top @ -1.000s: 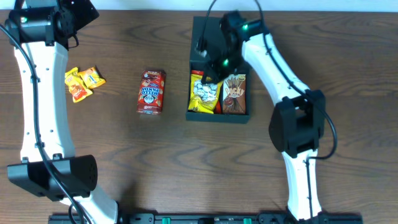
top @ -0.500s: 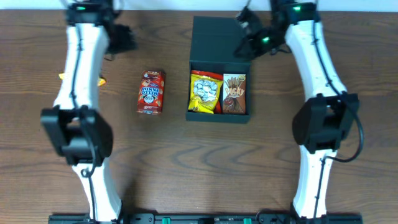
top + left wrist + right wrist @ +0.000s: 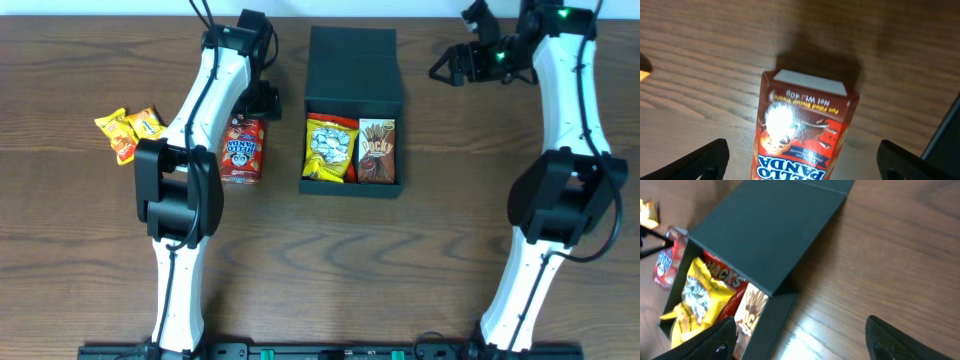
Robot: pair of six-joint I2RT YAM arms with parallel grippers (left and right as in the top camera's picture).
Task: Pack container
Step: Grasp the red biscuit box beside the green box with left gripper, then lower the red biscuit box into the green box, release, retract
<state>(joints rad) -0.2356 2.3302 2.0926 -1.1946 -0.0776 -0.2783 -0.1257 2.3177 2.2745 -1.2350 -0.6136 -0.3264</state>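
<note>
The right gripper [image 3: 800,340] has withdrawn to the right of the container [image 3: 352,65], which sits centre-far; its jaws are released and empty. The left gripper [image 3: 802,157] has swung over the Hello Panda box [image 3: 800,120], jaws spread astride it, so we judge it the next item. Loose packets [image 3: 130,132] wait left, and nothing blocks the path.

The left gripper [image 3: 804,159] has moved over to hang above the red snack box [image 3: 802,125]. The right gripper [image 3: 800,332] has left the container [image 3: 770,235] and opened wide.
</note>
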